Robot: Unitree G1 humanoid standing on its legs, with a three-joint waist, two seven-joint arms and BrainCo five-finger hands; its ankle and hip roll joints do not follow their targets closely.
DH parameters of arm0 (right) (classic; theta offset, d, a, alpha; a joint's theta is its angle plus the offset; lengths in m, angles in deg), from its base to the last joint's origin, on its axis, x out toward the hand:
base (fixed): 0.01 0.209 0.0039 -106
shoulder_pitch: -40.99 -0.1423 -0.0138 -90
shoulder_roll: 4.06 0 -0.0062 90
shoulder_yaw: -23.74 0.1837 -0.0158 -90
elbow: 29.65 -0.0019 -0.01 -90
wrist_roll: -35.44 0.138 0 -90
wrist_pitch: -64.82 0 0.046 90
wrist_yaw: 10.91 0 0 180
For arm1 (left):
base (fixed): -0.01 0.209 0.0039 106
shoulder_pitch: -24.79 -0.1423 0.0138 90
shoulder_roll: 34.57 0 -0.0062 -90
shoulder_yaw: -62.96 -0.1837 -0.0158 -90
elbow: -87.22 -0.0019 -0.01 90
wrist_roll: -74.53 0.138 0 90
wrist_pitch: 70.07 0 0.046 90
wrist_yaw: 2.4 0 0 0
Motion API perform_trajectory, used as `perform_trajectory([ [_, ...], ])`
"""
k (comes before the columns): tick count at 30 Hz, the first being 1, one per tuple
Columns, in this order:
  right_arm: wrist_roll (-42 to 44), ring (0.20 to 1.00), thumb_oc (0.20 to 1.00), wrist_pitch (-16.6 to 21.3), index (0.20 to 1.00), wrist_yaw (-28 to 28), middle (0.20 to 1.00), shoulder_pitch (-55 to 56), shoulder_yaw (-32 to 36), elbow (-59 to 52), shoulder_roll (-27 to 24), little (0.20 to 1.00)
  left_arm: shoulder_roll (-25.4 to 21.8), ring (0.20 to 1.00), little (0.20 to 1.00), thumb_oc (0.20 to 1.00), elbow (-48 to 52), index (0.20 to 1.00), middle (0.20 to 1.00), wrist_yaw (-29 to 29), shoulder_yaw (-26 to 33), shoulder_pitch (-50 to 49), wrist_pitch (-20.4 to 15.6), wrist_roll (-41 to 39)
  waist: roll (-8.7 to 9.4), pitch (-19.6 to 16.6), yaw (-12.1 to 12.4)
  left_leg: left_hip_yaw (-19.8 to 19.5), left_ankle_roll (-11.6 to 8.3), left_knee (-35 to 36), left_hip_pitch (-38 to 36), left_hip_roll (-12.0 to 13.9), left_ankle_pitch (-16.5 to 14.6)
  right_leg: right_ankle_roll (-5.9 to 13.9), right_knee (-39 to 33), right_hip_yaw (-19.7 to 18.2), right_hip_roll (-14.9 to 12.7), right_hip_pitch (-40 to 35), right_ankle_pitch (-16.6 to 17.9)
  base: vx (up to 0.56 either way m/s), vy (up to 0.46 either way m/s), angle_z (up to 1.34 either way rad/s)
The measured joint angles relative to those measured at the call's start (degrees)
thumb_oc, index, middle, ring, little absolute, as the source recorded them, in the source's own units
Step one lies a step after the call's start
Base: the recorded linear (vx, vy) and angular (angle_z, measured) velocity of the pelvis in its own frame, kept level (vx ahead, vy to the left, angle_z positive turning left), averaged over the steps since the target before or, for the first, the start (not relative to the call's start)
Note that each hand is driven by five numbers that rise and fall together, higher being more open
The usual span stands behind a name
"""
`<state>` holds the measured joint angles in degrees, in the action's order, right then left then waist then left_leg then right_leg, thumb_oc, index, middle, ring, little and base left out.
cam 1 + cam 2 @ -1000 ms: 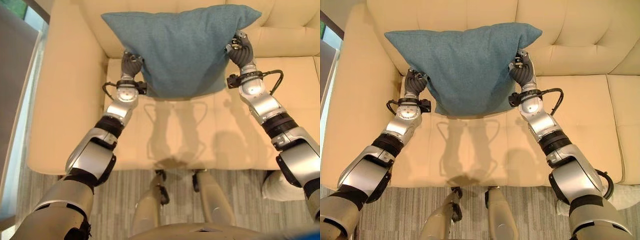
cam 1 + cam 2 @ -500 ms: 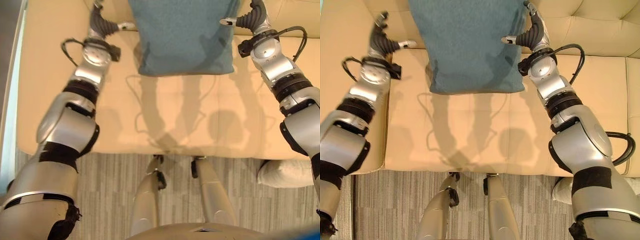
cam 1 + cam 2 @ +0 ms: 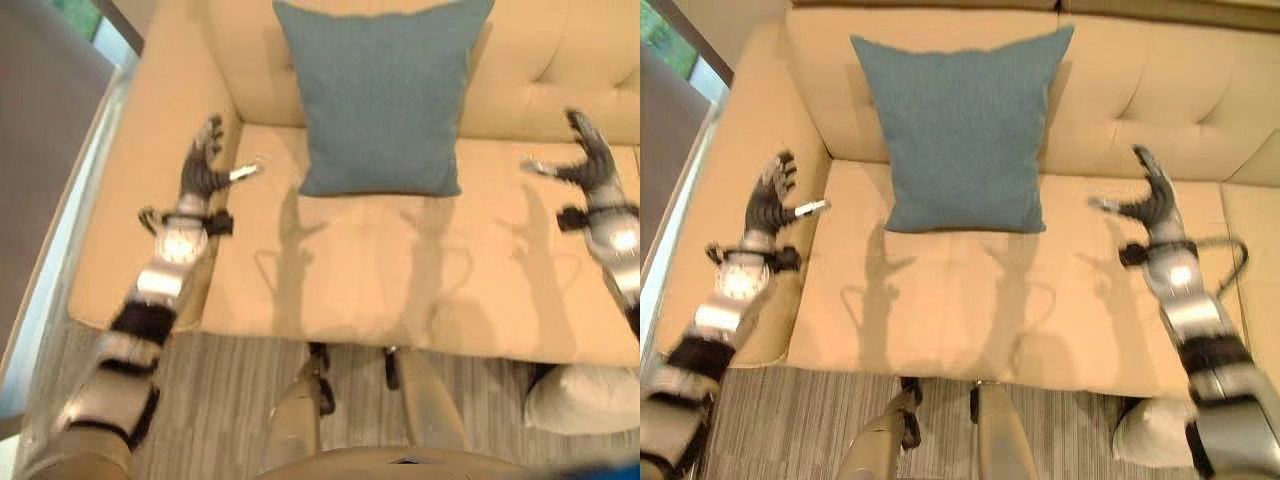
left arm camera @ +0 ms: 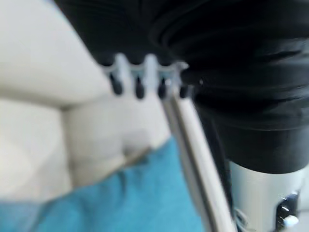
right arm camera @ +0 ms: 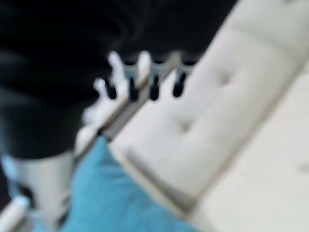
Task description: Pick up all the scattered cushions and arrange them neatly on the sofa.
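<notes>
Left hand (image 3: 768, 203): over the sofa's left armrest, well apart from the cushion; fingers straight and fanned out, thumb stuck out sideways toward the seat, nothing held. Its dark ribbed cover shows in the left wrist view, with dark fingertips (image 4: 138, 89) in a row past it.
Sofa (image 3: 940, 300): cream, smooth leather-like skin; broad rounded armrest on the left, flat seat pads with a faint seam down the middle, backrest tufted into soft dimpled panels.
Teal cushion (image 3: 962, 130): square, with a fine woven, slightly speckled cloth face and pointed corners. It stands upright on the seat, bottom edge on the seat pad, leaning back against the backrest, near the left end of the sofa. Neither hand touches it. Its face is flat with only slight wrinkles.
What the sofa holds: the teal cushion alone on the part of the seat in view.
Right hand (image 3: 1151, 196): above the seat to the right of the cushion, apart from it; fingers extended and loosely spread, thumb pointing toward the cushion, empty.
Pale object (image 3: 585, 396): rounded, soft-looking, off-white, lying on the floor at the sofa's front right; what it is cannot be told.
Floor (image 3: 790, 420): grey, striped, carpet-like texture.
</notes>
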<state>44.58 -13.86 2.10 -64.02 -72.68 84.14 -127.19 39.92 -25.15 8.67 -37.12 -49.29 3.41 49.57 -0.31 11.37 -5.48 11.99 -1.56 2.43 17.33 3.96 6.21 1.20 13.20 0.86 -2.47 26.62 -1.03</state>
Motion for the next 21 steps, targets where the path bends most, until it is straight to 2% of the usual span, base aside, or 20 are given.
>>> perform_trajectory([
  [2, -4.1, 1.000, 1.000, 0.3, 1.000, -1.5, 1.000, 10.0, 5.5, -1.8, 4.2, 1.000, 4.4, 1.000, 1.000, 1.000, -0.1, 1.000, 1.000, -1.7, 1.3, -10.2, 1.0, 3.1, 0.30, -0.7, -0.5, 0.0, -0.05, 1.5, -4.3, 0.2, -0.1, 0.16, -2.1, 0.4, 0.3, -4.7, 0.2, 0.03, -0.044, 0.00],
  [4, -5.5, 1.000, 1.000, -0.3, 1.000, -2.1, 1.000, 12.7, 5.1, -0.9, 4.9, 1.000, 5.3, 1.000, 1.000, 1.000, -2.0, 1.000, 1.000, -2.5, 0.8, -13.6, 2.5, 4.7, 0.38, -2.2, -0.9, 0.0, -0.01, 1.5, -5.2, 0.3, -0.2, 0.23, -2.7, 0.4, 0.3, -6.0, 0.2, 0.00, -0.057, -0.07],
  [6, -8.6, 1.000, 1.000, -0.1, 1.000, -2.9, 1.000, 15.7, 5.4, 0.0, 7.6, 1.000, 6.0, 1.000, 1.000, 1.000, -3.7, 1.000, 1.000, -3.4, 1.0, -16.3, 2.6, 9.0, 0.56, -4.0, -1.1, -0.1, 0.00, 2.2, -6.4, 0.3, -0.2, 0.47, -3.4, 0.6, 0.3, -7.1, 0.4, -0.01, -0.040, 0.02],
  [8, -13.8, 1.000, 1.000, -0.5, 1.000, -5.7, 1.000, 20.0, -1.6, 7.6, 12.0, 1.000, 8.0, 1.000, 1.000, 1.000, -9.7, 1.000, 1.000, -4.8, -1.6, -20.3, 4.5, 14.5, 0.14, -8.3, -1.3, 0.0, 0.00, 3.1, -9.7, 0.5, -0.3, 0.55, -5.5, 1.1, 0.5, -11.1, 0.5, -0.06, -0.058, 0.03],
  [10, -15.1, 1.000, 1.000, 0.5, 1.000, -6.0, 1.000, 18.0, -4.6, 19.9, 17.7, 1.000, 9.7, 1.000, 1.000, 1.000, -21.4, 1.000, 1.000, -4.8, -3.8, -19.2, 4.0, 20.7, -0.48, -9.2, -1.3, 0.0, -0.01, 3.1, -11.5, 0.7, -0.3, 1.17, -6.9, 1.6, 0.6, -13.9, 1.2, -0.09, -0.098, 0.03],
  [12, -16.2, 1.000, 1.000, -1.0, 1.000, -8.0, 1.000, 19.8, -9.8, 24.9, 19.1, 1.000, 12.0, 1.000, 1.000, 1.000, -28.0, 1.000, 1.000, -5.0, -6.0, -20.0, 6.7, 23.4, -1.02, -10.7, -1.2, -0.1, -0.11, 3.1, -12.3, 0.8, -0.6, 0.94, -7.1, 1.6, 0.7, -15.2, 1.1, -0.06, -0.063, 0.06],
  [14, -16.2, 1.000, 1.000, -1.2, 1.000, -8.5, 1.000, 20.5, -10.0, 26.0, 19.8, 1.000, 13.1, 1.000, 1.000, 1.000, -30.8, 1.000, 1.000, -5.2, -6.2, -20.5, 7.5, 24.5, -1.50, -10.6, -1.3, -0.1, -0.11, 3.1, -12.3, 0.9, -0.6, 1.02, -7.4, 1.6, 0.8, -15.2, 1.1, -0.07, -0.073, 0.17],
  [15, -16.1, 1.000, 1.000, -0.9, 1.000, -8.1, 1.000, 20.7, -9.5, 30.3, 21.5, 1.000, 13.5, 1.000, 1.000, 1.000, -36.7, 1.000, 1.000, -5.2, -7.6, -19.0, 6.9, 26.1, -1.27, -10.6, -1.4, -0.2, -0.12, 3.1, -12.6, 1.5, -0.6, 0.90, -7.5, 1.8, 1.3, -16.3, 1.2, -0.06, -0.011, 0.34],
  [16, -16.1, 1.000, 1.000, -1.8, 1.000, -8.6, 1.000, 20.3, -10.3, 34.2, 23.3, 1.000, 13.8, 1.000, 1.000, 1.000, -41.2, 1.000, 1.000, -5.5, -8.2, -17.8, 7.6, 27.1, -0.34, -11.2, -1.4, -0.2, -1.31, 3.1, -13.4, 1.9, -1.4, 0.61, -8.3, 1.8, 1.7, -17.4, 1.0, -0.04, 0.007, 0.34],
  [17, -16.1, 1.000, 1.000, -1.8, 1.000, -8.6, 1.000, 22.0, -10.6, 35.5, 24.8, 1.000, 13.8, 1.000, 1.000, 1.000, -42.2, 1.000, 1.000, -5.7, -8.1, -18.8, 7.5, 28.1, 1.12, -11.9, -1.8, 0.0, -3.35, 2.3, -13.8, 1.8, -2.6, 0.18, -9.4, 1.5, 1.4, -17.3, 0.7, -0.16, 0.040, -0.11],
  [18, -16.1, 1.000, 1.000, -2.0, 1.000, -8.7, 1.000, 20.9, -11.3, 37.3, 26.1, 1.000, 14.5, 1.000, 1.000, 1.000, -44.3, 1.000, 1.000, -5.9, -7.9, -19.2, 7.7, 28.5, 1.86, -11.0, -1.3, -0.2, -2.39, -1.2, -14.5, 1.5, -4.7, 0.04, -8.8, 0.7, 1.0, -17.7, 0.9, -0.20, 0.105, -0.77],
  [19, -16.1, 1.000, 1.000, -2.3, 1.000, -8.6, 1.000, 20.7, -12.2, 38.3, 26.6, 1.000, 16.2, 1.000, 1.000, 1.000, -43.7, 1.000, 1.000, -5.7, -7.7, -19.7, 8.5, 28.2, 2.94, -10.0, -2.4, -7.0, -1.94, -6.9, -13.7, -0.5, -4.7, -0.91, -8.8, -2.0, 0.8, -16.6, 2.6, -0.27, 0.244, -1.05],
  [20, -16.1, 1.000, 1.000, -2.3, 1.000, -8.7, 1.000, 20.2, -12.5, 38.8, 27.1, 1.000, 16.6, 1.000, 1.000, 1.000, -43.3, 1.000, 1.000, -5.8, -8.3, -19.0, 8.4, 28.4, 4.00, -9.3, -3.1, -11.1, -2.17, -9.7, -12.6, -1.8, -5.7, -0.22, -9.4, -3.5, 0.0, -16.4, 3.1, -0.21, 0.283, -1.57],
  [21, -16.1, 1.000, 1.000, -2.4, 1.000, -8.8, 1.000, 19.0, -13.9, 40.3, 26.9, 1.000, 16.6, 1.000, 1.000, 1.000, -43.2, 1.000, 1.000, -5.7, -9.1, -18.1, 8.5, 27.7, 4.93, -9.1, -2.3, -18.7, -0.85, -12.7, -12.9, -5.7, -8.8, 1.16, -10.6, -8.5, -0.2, -15.6, 5.6, -0.16, 0.276, -1.65],
])
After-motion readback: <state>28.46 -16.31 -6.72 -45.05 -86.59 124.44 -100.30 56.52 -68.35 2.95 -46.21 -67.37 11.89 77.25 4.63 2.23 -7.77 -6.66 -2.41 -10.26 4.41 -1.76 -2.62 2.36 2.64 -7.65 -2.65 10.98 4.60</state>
